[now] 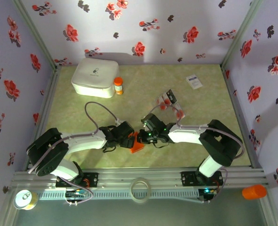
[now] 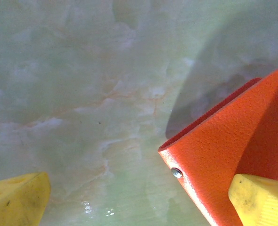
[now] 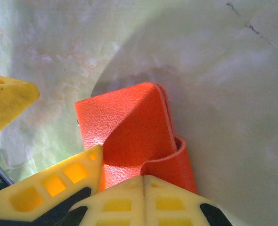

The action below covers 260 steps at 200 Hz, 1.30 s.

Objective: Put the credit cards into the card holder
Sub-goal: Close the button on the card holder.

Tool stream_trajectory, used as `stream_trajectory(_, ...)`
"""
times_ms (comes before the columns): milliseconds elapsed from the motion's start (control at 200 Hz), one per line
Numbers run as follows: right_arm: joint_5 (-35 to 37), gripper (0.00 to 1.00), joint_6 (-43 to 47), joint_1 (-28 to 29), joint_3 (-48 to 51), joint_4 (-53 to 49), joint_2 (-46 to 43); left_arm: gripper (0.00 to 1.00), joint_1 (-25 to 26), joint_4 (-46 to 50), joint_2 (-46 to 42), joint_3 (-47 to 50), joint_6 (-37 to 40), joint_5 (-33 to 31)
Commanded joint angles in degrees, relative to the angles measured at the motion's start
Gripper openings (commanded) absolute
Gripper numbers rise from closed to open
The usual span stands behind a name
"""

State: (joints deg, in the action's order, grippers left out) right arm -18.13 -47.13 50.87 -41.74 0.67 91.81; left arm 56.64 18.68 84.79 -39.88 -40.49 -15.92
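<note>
From above, we have both arms nose to nose near the front of the pale green marbled desk (image 1: 82, 101). Between them sits the small flat orange folding card holder (image 1: 138, 145), tipped up off the surface. The left gripper (image 1: 127, 139) is just left of it, the right gripper (image 1: 146, 136) just right. The thin dark credit cards with red blotches (image 1: 169, 100) lie scattered behind the right arm, well apart from the case.

On the left wrist camera, the left gripper (image 2: 139, 202) stands wide. One yellow finger (image 2: 259, 200) is over the grained orange cover and the other is out over bare desk, with nothing gripped.

On the right wrist camera, the right gripper (image 3: 143, 179) is pinched tight. It looks clamped on one curling flap of the case while the other flap tents up. We judge the case light, floppy at the fold and stiffer across each panel, with grain that gives good bite. The best hold is a flap edge, so the case stays open. The cards look slick and thin, so we'd take them by an edge.
</note>
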Motion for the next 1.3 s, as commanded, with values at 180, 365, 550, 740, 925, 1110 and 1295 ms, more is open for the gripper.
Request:
stream_trajectory(180, -0.36, 0.0, 0.87, -1.82, -2.89, -5.33, -2.48, 1.0, 0.55, 2.5, 3.2, 0.93, 0.49, -0.03)
stream_trajectory(365, -0.68, 0.0, 0.82, -2.09, -2.82, -5.0, -1.88, 1.0, 0.64, 2.43, 3.39, 0.81, 0.41, -0.08)
stream_trajectory(550, -2.14, 0.0, 0.55, -2.09, -3.17, -3.63, -0.17, 1.0, 0.57, 2.42, 3.37, 0.99, 0.46, -0.07)
stream_trajectory(740, -3.48, 0.0, -0.11, -2.01, -2.74, -1.74, 1.55, 1.0, 0.57, 2.33, 3.32, 1.19, 0.26, -0.07)
stream_trajectory(925, -3.48, 0.0, -1.11, -2.02, -0.22, -0.23, 1.33, 1.0, 0.53, 2.29, 3.29, 1.37, 0.23, -0.04)
stream_trajectory(1110, -2.9, 0.0, -2.16, -1.92, 2.99, 0.74, -0.21, 1.0, 0.61, 2.16, 3.62, 1.23, 0.28, -0.06)
stream_trajectory(1295, -1.8, 0.0, -2.52, -1.92, 5.41, 0.92, -1.18, 1.0, 0.61, 2.16, 3.73, 1.11, 0.33, -0.07)
